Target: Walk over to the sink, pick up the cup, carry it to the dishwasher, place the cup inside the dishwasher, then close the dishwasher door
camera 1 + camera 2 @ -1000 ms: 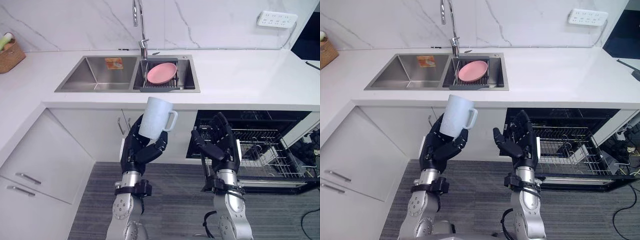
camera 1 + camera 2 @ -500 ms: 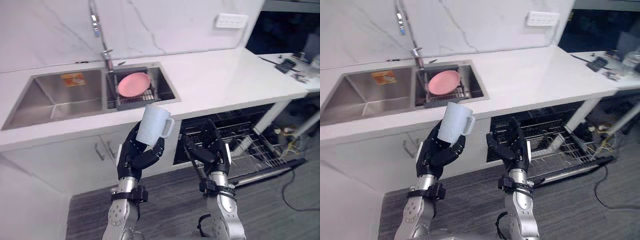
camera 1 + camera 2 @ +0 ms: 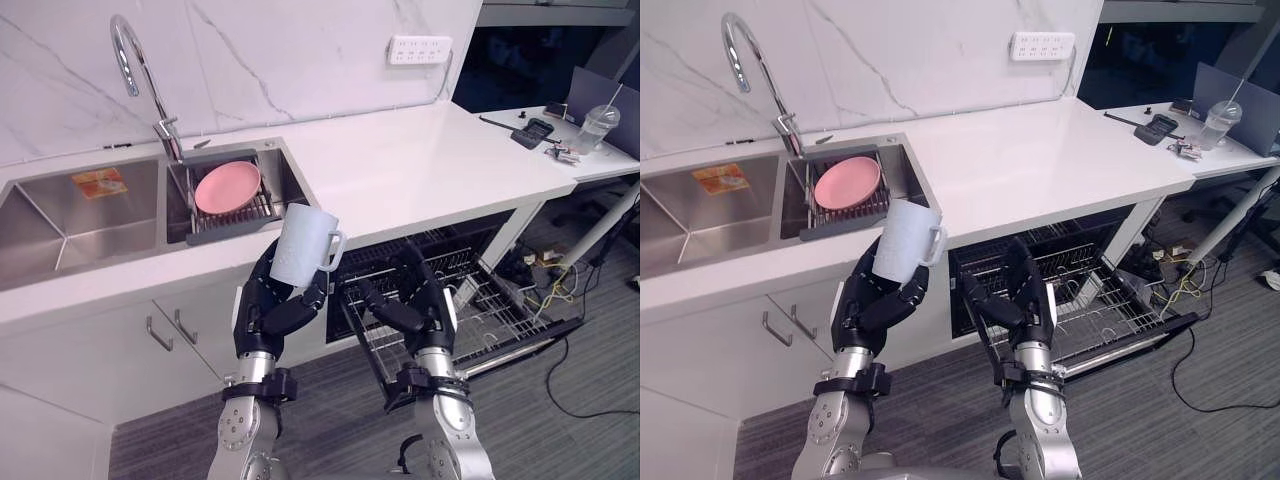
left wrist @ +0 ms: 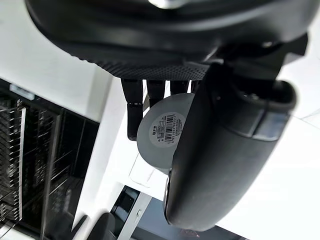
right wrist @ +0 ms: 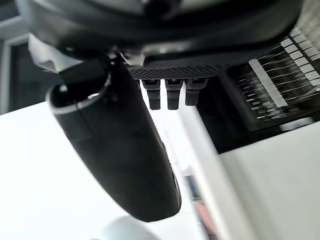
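Right hand, spread and empty, hovers before the open dishwasher and its pulled-out rack, free for loading. Left of the dishwasher, our left hand curls round the cup, tipped on its side.

I see the cup sitting in my left hand, my right hand just beside it to the right. Beyond the left hand and off to its left lies the sink, with 1 plate in its drainer rack. Past the right hand the dishwasher stands open under the counter.
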Robot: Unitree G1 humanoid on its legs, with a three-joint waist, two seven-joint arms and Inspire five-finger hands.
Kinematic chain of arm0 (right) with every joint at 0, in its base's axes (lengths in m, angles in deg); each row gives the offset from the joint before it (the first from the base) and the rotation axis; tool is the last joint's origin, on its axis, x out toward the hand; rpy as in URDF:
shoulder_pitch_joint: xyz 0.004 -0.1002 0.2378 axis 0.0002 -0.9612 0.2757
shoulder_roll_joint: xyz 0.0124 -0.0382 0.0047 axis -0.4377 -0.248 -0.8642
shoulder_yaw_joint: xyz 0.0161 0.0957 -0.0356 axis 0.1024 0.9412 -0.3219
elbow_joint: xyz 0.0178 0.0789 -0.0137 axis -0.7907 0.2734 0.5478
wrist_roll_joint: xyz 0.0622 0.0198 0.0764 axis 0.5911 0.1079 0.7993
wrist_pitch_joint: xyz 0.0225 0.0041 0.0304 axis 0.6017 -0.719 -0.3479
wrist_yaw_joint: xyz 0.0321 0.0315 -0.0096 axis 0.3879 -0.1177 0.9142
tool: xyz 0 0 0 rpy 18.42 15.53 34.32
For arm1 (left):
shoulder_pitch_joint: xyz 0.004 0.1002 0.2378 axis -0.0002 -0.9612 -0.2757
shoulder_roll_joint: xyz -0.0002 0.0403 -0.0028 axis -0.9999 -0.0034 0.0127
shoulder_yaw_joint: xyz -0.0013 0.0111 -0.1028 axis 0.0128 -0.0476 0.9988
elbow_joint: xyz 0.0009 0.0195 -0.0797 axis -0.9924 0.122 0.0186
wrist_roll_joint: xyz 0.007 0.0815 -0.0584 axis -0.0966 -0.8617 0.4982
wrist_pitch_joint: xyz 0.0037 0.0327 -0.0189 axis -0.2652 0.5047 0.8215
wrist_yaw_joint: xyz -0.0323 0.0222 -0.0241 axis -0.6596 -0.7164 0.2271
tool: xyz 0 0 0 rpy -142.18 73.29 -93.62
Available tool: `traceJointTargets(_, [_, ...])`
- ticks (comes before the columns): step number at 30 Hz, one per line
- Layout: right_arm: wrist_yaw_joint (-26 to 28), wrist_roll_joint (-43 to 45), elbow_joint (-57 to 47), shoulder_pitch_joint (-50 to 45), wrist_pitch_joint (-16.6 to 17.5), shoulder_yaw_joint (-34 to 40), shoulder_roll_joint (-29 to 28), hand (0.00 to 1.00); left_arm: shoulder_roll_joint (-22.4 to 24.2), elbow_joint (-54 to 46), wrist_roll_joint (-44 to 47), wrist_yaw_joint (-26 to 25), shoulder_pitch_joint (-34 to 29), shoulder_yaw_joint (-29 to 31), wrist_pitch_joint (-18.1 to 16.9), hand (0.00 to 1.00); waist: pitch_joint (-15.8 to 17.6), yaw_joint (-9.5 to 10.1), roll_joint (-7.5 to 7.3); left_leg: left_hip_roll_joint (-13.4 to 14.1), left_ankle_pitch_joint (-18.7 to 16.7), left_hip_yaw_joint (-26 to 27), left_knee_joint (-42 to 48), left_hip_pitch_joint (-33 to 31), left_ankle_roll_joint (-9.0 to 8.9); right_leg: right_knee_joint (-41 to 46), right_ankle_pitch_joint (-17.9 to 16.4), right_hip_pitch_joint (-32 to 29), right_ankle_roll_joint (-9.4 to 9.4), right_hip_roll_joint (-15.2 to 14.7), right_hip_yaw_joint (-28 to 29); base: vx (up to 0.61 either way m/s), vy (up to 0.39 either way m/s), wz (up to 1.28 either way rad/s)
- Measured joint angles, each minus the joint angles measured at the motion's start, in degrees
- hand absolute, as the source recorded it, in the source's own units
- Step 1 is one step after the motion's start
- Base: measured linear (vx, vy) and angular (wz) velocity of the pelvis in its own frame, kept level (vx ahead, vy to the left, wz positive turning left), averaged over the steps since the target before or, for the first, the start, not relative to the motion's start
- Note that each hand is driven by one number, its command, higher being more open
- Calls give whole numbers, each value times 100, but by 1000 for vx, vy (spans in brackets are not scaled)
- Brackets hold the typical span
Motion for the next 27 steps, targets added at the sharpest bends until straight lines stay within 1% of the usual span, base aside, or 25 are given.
traceJointTargets(1, [-3,1,27,53,1,25,6,90,-1,2,0,0,0,-4,0,30,-20,-4,33,-82,112,-89,-433,4,8,0,4,-3,14,-15,35,120,174,-38])
traceJointTargets(2, [-3,2,176,142,-1,41,-2,90,-40,33,0,0,1,-16,0,30,-73,7,18,-188,547,-143,-919,140,-201,-37,21,12,111,-30,184,141,171,-28])
traceJointTargets(3, [-2,2,278,130,-13,54,-24,90,-132,61,0,-15,8,-16,1,30,-133,-32,-85,-302,653,-100,-1160,256,-141,-245,84,90,182,-86,231,151,151,-18])
traceJointTargets(5, [5,2,290,101,-21,62,-89,90,-163,95,-2,-17,22,-18,1,30,-154,-73,-132,-385,660,-54,-1300,352,-130,-518,170,219,265,-147,270,134,123,-8])
traceJointTargets(7, [57,2,290,97,-32,62,-123,90,-191,170,-3,-19,22,-22,1,30,-163,-68,-137,-448,689,70,-1548,605,-85,-749,237,388,306,-189,353,98,93,-21])
traceJointTargets(9, [142,7,290,97,-32,111,-126,90,-257,202,-7,-20,36,-62,1,30,-230,-92,-164,-497,809,168,-1923,829,-81,-982,321,496,298,-197,435,78,32,-18])
traceJointTargets(12, [181,29,292,99,-32,230,-126,90,-352,234,-12,-30,159,-153,1,30,-236,-156,-167,-524,944,182,-2221,955,-97,-1171,425,559,266,-157,476,62,-12,-12])
traceJointTargets(13, [217,215,292,98,-32,243,-98,90,-382,256,-25,-69,277,-145,3,30,-239,-195,-167,-506,1028,243,-2433,1076,-124,-1248,480,586,232,-107,561,54,-14,-26])
traceJointTargets(15, [229,261,293,98,-33,248,-91,90,-387,261,-41,-129,344,-108,3,30,-241,-211,-165,-486,1067,320,-2548,1179,-128,-1275,505,597,220,-74,659,41,-17,-34])
traceJointTargets(18, [299,462,293,98,-32,238,-56,90,-425,452,-132,-218,662,41,2,30,-264,-248,-142,-443,1098,341,-2711,1326,-126,-1351,574,599,195,4,863,22,-25,-37])
traceJointTargets(20, [386,552,292,98,-32,232,-26,90,-437,573,-132,-287,822,160,1,30,-293,-340,-101,-429,1106,376,-2764,1366,-125,-1435,665,589,191,34,974,-1,7,-29])
traceJointTargets(22, [479,720,292,98,-32,232,17,90,-459,681,-132,-354,958,250,3,30,-313,-364,-68,-431,1108,464,-2791,1389,-123,-1535,750,587,208,36,1079,-20,37,-32])
traceJointTargets(27, [750,1343,292,101,-32,180,49,90,-593,802,-138,-499,1246,461,-2,30,-325,-466,-52,-469,1136,495,-2798,1388,-80,-1826,974,648,257,5,1153,-55,29,-8])
